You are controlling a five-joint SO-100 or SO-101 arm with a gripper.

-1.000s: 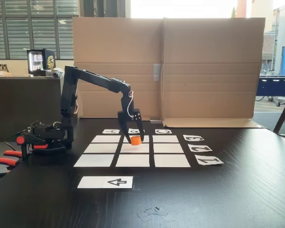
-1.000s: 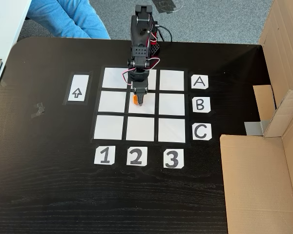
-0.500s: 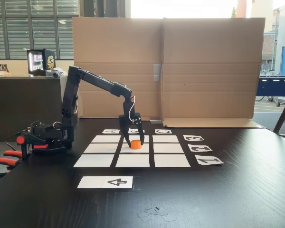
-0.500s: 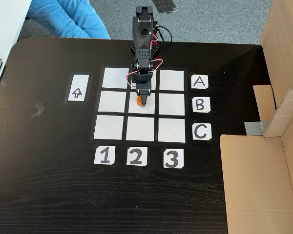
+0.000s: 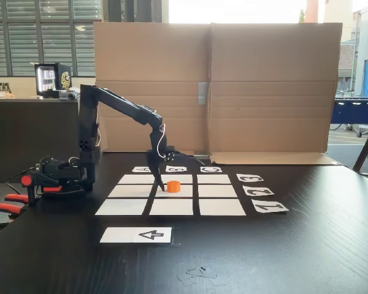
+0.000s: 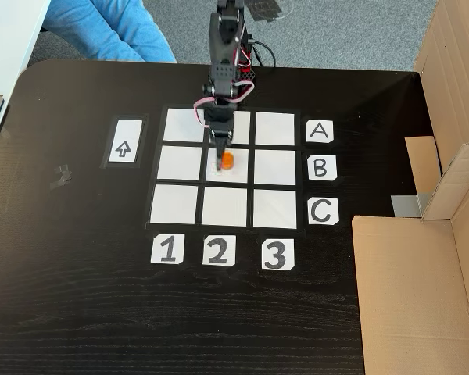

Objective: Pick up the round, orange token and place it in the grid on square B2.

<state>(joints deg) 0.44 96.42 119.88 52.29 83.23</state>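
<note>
Now we see the token (image 6: 227,161) resting on square B2 (image 6: 238,176), just right of our parted, empty claw (image 6: 218,158).

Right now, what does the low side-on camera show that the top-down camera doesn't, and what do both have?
In the side-on fixed view alone: the arm's base, orange-handled clamps at the table edge and the upright cardboard wall. In the top-down fixed view alone: the cards read upright, and blue cloth lies beyond the table. Both: the token resting on square B2 of the grid, the gripper beside it.
</note>
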